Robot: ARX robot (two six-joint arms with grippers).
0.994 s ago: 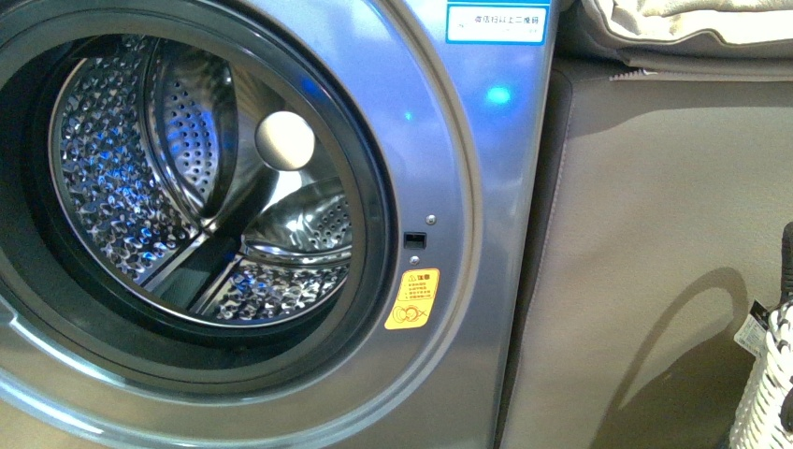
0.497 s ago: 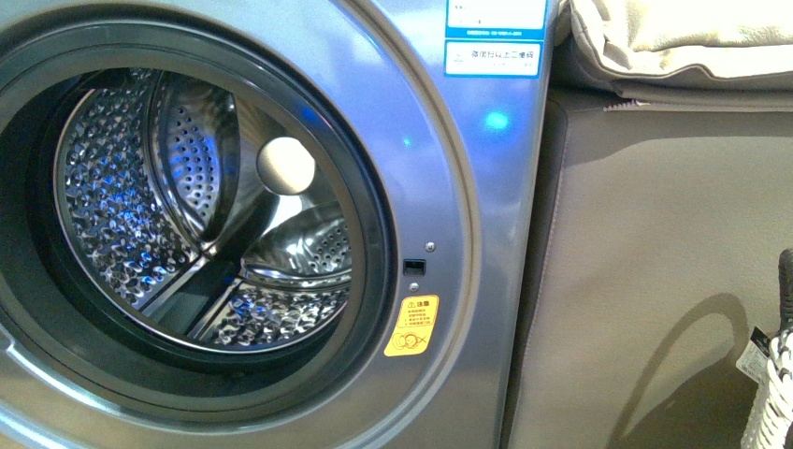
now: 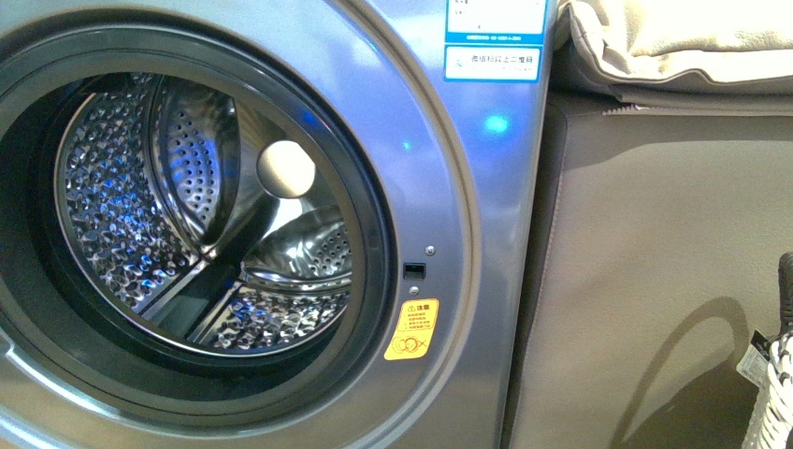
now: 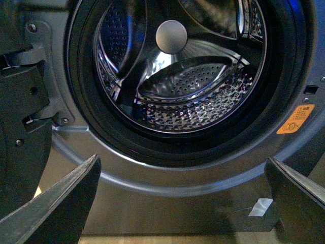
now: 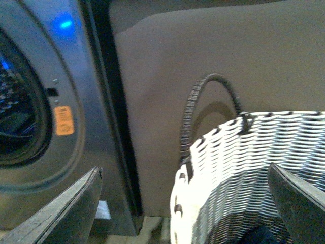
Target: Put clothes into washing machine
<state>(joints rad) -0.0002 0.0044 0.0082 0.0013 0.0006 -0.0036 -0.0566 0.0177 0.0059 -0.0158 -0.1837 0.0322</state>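
Filling the left 2/3 of the front view, the silver-grey washing machine (image 3: pixel 472 281) stands with its round porthole uncovered. The perforated steel drum (image 3: pixel 112 206) shows behind a dark rubber seal (image 3: pixel 374 234), and a pale round hub (image 3: pixel 285 168) sits at its back. A yellow warning sticker (image 3: pixel 412 329) is stuck right of the porthole, low on the front panel. A blue light (image 3: pixel 497 123) glows near the panel's upper right, under a white label (image 3: pixel 493 62).

To the right stands a grey-beige cabinet (image 3: pixel 655 262) with folded cream fabric (image 3: pixel 673 37) on top, in the upper right corner. A sliver of the white woven basket (image 3: pixel 774 402) shows at the lower right edge.

In the left wrist view, the left gripper (image 4: pixel 177 203) faces the porthole. Its 2 dark fingers (image 4: pixel 56 203) are spread wide at the lower corners, with nothing between them. The door hinge (image 4: pixel 30 96) shows at the left edge.

In the right wrist view, the right gripper (image 5: pixel 180 203) is likewise spread apart and holds nothing. It hangs above the basket, whose dark handle (image 5: pixel 203 96) arches against the cabinet. A small patch of dark navy clothes (image 5: pixel 258 237) shows low inside the basket at the bottom edge. It is blurred, and too little shows to tell more.
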